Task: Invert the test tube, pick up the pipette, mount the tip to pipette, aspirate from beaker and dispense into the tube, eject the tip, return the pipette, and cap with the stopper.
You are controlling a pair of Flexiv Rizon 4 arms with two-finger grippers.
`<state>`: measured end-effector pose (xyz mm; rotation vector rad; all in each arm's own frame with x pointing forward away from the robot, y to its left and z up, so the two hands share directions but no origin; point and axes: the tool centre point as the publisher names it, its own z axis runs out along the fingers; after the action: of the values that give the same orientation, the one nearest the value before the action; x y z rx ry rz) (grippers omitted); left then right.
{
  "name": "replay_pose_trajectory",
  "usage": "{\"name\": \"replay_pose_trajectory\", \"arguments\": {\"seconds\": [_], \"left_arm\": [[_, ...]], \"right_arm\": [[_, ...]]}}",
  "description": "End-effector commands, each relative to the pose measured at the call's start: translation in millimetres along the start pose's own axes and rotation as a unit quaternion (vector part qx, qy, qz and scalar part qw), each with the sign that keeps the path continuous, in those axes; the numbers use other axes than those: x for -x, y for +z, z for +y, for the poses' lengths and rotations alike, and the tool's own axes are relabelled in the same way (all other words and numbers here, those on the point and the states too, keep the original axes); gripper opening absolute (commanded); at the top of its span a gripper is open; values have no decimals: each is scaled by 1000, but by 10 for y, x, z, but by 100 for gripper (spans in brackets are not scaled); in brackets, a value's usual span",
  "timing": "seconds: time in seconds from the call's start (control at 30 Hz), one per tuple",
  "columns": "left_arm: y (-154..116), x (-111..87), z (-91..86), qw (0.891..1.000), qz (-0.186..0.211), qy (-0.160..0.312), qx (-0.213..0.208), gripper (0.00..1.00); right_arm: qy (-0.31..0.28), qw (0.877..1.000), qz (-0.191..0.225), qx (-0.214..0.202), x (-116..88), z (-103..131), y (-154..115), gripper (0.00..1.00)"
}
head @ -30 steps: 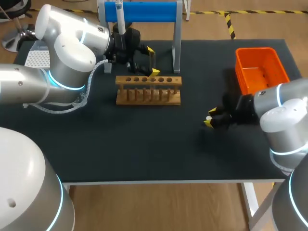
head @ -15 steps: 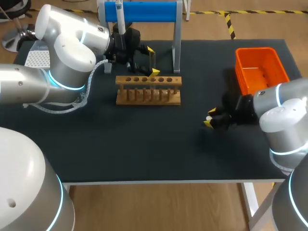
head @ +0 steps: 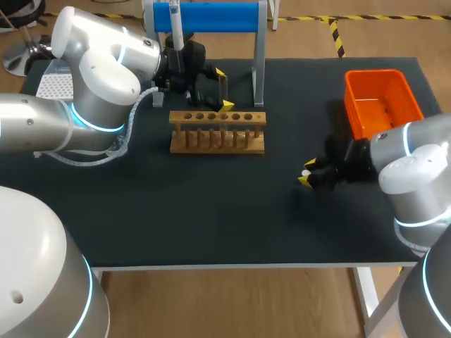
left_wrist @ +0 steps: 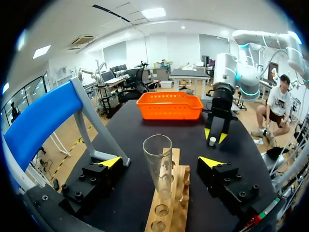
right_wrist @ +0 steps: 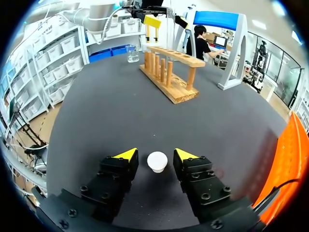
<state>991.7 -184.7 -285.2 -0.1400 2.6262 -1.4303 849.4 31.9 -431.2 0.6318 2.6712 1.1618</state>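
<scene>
Change: nothing has shifted since the earlier frames; both arms sit where they were and no object has changed place.
Tip box: a white box at the far left edge of the table (head: 211, 211), partly hidden behind my left arm.
Pipette: hanging upright (head: 176, 28) on the blue stand (head: 211, 15) at the far side, left of centre.
Left gripper: my left gripper (left_wrist: 161, 162) hovers just above the far side of the rack, its fingers spread wide and touching nothing.
Test tube: the glass tube (left_wrist: 158, 159) stands upright in the rack with its open mouth up. It is between my spread left fingers, with a clear gap on each side.
Rack: the wooden rack (head: 217, 132) sits left of centre, near the stand's foot.
Beaker: a small glass beaker (right_wrist: 131, 53) stands beyond the far end of the rack, as seen from my right wrist.
Stopper: the white stopper (right_wrist: 157, 161) lies on the table right of centre, well apart from the rack.
Right gripper: my right gripper (right_wrist: 156, 153) is low over the table with a finger on each side of the stopper; a thin gap shows on both sides, so it is not pinched.
Bin: the orange bin (head: 384, 105) sits at the far right, beyond my right gripper.
</scene>
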Motion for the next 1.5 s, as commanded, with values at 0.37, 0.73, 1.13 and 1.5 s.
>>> {"name": "replay_pose_trajectory", "arguments": {"seconds": [0.37, 0.73, 1.13, 1.5], "left_arm": [[3, -4, -4, 1000, -1, 0, 1, 100], [3, -4, -4, 1000, -1, 0, 1, 100], [3, -4, -4, 1000, -1, 0, 1, 100], [3, -4, -4, 1000, -1, 0, 1, 100]], "right_arm": [[1, 1000, -3, -3, 1, -7, -5, 45], [0, 1000, -2, -5, -2, -12, 2, 43], [2, 1000, -3, -6, 0, -10, 5, 35], [3, 1000, -3, -9, -1, -30, -2, 30]]}}
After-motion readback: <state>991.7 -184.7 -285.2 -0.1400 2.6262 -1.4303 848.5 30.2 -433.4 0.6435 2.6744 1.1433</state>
